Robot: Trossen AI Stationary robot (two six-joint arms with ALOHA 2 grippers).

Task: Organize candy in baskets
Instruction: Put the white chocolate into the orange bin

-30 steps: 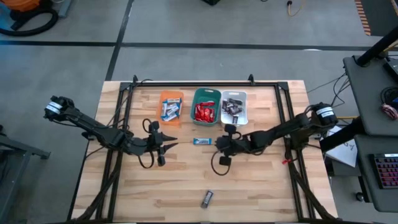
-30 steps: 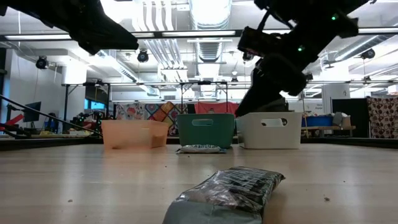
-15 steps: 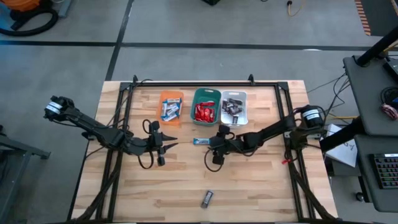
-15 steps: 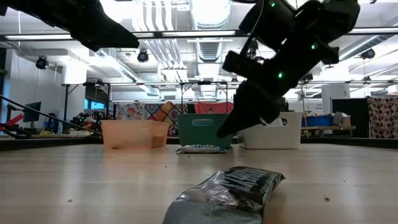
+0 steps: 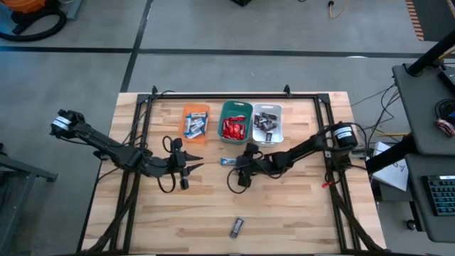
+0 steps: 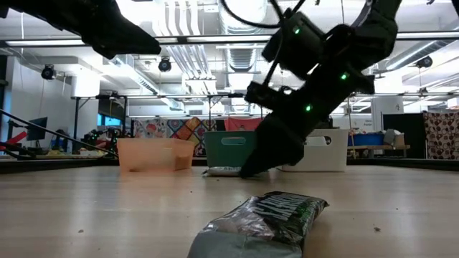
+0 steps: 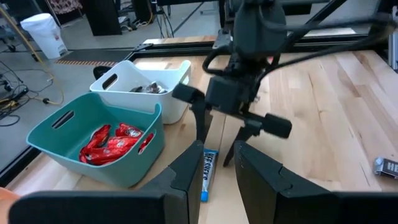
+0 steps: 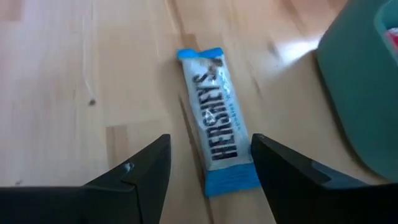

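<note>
Wood table [image 5: 298,213] in workshop; right claw [image 8: 208,163] wide over blue-and-white bar [image 8: 219,138]; left claw [image 5: 190,167] narrow.

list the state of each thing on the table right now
blue-and-white wrapped bar: flat on the wood, not gripped
right gripper: fingers open, straddling that bar
left gripper: idle, empty
dark grey wrapped bar: loose on the table
orange plastic bin, teal plastic bin, white plastic bin: upright, holding candy

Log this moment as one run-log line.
right claw: open, straddling blue-and-white bar | left claw: idle nearby | dark bar: loose on table
</note>
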